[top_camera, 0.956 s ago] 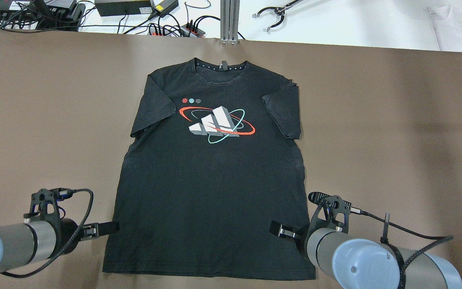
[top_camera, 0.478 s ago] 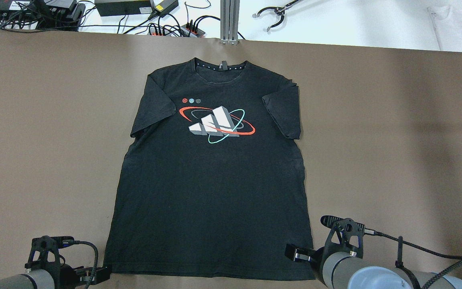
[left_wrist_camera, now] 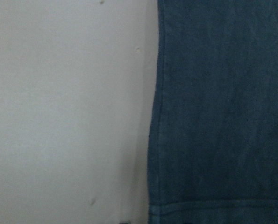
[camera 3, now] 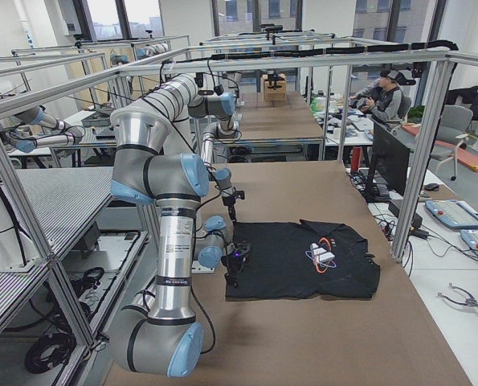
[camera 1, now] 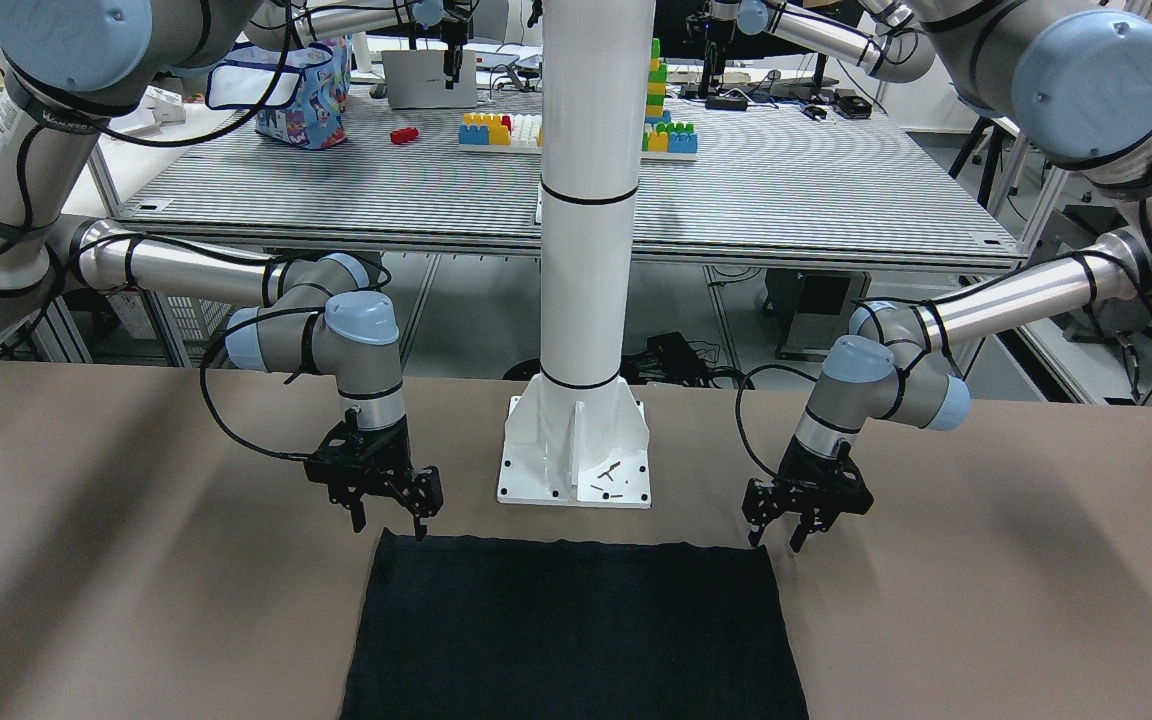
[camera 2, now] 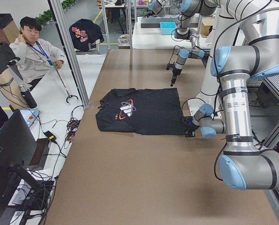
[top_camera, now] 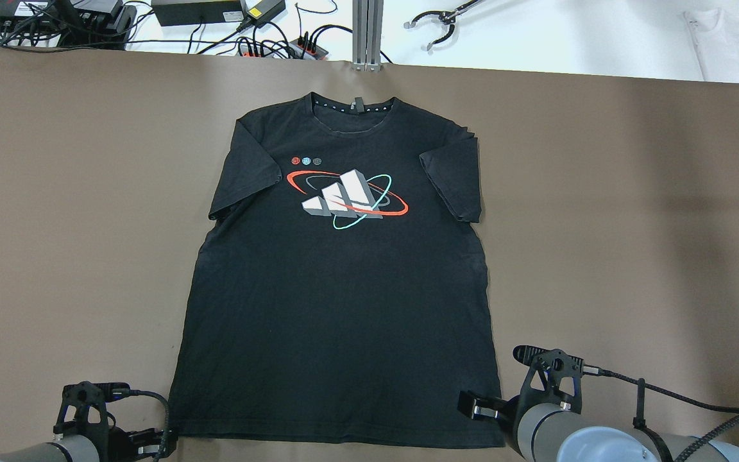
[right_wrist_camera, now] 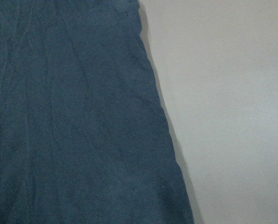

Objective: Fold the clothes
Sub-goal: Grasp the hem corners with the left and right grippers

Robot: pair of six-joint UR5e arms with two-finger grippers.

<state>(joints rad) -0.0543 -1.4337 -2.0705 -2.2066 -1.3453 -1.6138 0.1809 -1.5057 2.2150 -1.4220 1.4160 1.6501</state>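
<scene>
The clothes are one black T-shirt (top_camera: 337, 308) with a red, white and teal print. It lies flat and face up on the brown table, collar at the far side. It also shows in the front view (camera 1: 576, 630) and in the side views (camera 2: 144, 112) (camera 3: 303, 269). My left gripper (top_camera: 154, 443) (camera 1: 776, 537) is half open and empty just off the hem's left corner. My right gripper (top_camera: 472, 405) (camera 1: 391, 520) is open and empty over the hem's right corner. Each wrist view shows a shirt side edge (left_wrist_camera: 223, 116) (right_wrist_camera: 73, 116) against the table.
The white pillar base (camera 1: 576, 455) stands just behind the hem, between my arms. Cables and power strips (top_camera: 267, 45), a grabber tool (top_camera: 437, 25) and a white garment (top_camera: 735, 45) lie beyond the brown table's (top_camera: 600, 224) far edge. A person (camera 2: 33, 51) sits off that far side.
Both grippers have moved back along the shirt's sides toward the hem and the robot base. Over the last half second only the left one shifted slightly; the shirt has not moved.
</scene>
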